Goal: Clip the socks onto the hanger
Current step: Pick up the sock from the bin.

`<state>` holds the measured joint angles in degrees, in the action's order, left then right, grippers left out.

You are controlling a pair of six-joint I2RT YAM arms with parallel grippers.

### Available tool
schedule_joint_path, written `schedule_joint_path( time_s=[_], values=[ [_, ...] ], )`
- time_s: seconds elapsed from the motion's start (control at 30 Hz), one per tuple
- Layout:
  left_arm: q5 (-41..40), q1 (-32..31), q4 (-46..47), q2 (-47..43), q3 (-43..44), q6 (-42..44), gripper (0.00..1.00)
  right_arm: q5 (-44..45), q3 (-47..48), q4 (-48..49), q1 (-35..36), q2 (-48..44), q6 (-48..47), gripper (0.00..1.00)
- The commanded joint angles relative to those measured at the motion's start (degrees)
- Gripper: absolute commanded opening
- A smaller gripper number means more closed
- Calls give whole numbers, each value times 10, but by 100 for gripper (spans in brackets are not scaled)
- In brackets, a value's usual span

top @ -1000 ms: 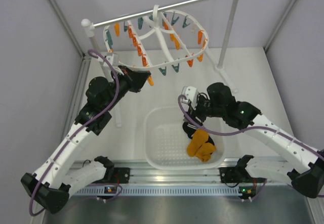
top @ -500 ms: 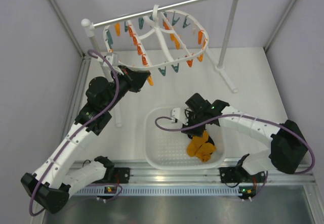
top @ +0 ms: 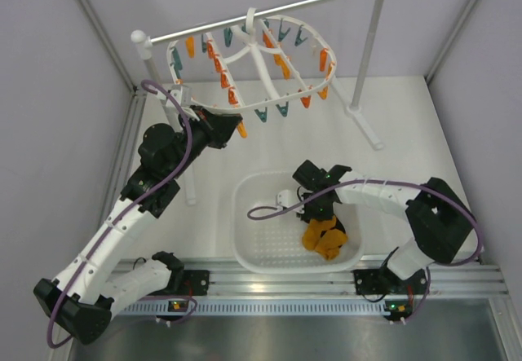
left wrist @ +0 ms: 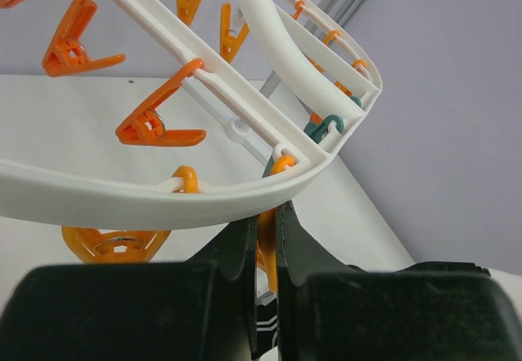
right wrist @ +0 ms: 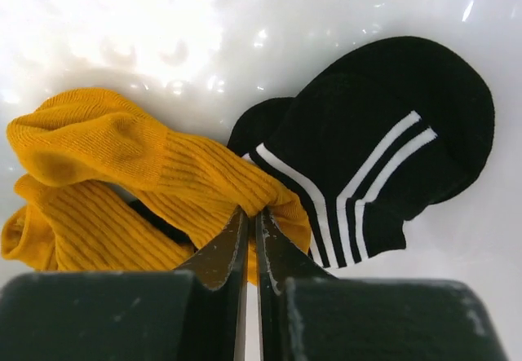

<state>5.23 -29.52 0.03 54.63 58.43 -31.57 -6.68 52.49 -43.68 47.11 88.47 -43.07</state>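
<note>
L gripper [left wrist: 267,214] is up at the near-left rim of the hanger [top: 263,103], fingers clamped together on an orange peg [left wrist: 266,251] hanging off that rim. Can't tell if the peg mouth is sprung open.

Risk here: the hanger only hangs by its hook from the rod [top: 269,12]. Any tug from L could swing or tilt the frame, or the peg could slip out of the pinch.

R gripper [right wrist: 251,218] is down in the white basket [top: 245,247], fingers closed on a fold of the mustard sock [right wrist: 98,165]. The black sock [right wrist: 383,157] with white stripes lies just beside it, partly under the mustard one.

Risks:
- The pinch is thin and only on the fold's edge, so the sock prob slips on the lift.
- The 2nd mustard piece looks bunched against the 1st, so both may come up together.
- The black one could drag along too.

Vs earlier frames: R was over the basket's far rim w/ jaws wide, and now it is low in the basket and shut on fabric. L arm, hanger and pegs show no change.
</note>
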Motion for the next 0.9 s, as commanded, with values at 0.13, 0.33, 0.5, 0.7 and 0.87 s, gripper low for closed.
schedule_joint_path(
  time_s=[0.13, 0.33, 0.5, 0.7, 0.87],
  values=[
    [7, -1, 11, -5, 3, 10, 0, -29, 59, -4, 7, -98, 0, 0],
    [10, -1, 11, -8, 1, 5, 0, -62, 81, -12, 7, -179, 0, 0],
    [13, -1, 11, -8, 2, 5, 0, -75, 64, 28, 7, -225, -19, 0],
    [15, -1, 6, -8, 1, 5, 0, -90, 15, 60, 15, -260, -183, 0],
    [17, -1, 3, -14, -3, 2, 0, -82, -19, 175, 19, -277, -227, 0]
  ],
)
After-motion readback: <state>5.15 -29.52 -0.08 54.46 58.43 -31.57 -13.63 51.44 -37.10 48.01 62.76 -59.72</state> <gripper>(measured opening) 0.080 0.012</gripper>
